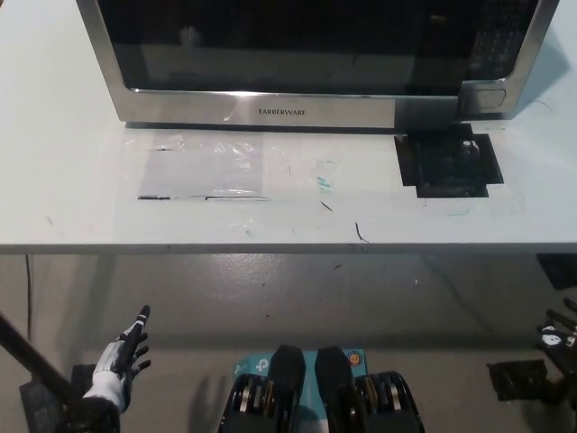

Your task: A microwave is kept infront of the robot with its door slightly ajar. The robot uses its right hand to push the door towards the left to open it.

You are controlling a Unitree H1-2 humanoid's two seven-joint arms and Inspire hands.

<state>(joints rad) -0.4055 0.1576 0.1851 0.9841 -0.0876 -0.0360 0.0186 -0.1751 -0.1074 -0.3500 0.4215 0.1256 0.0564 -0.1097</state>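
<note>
Head view: microwave (306, 59) at back of bench (72, 189), door (270, 45) near flush, not pushed open. Right hand (561, 338) low at right edge, well apart; finger state unreadable. Left hand (124, 354) rests lower left, fingers apart, empty. Whole push outstanding.

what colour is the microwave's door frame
Silver, around a black window, on the microwave; the head view shows it.

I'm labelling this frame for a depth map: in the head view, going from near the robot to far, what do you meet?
Left hand and right hand low over the floor → table front edge → clear taped sheet and black patch → microwave.
</note>
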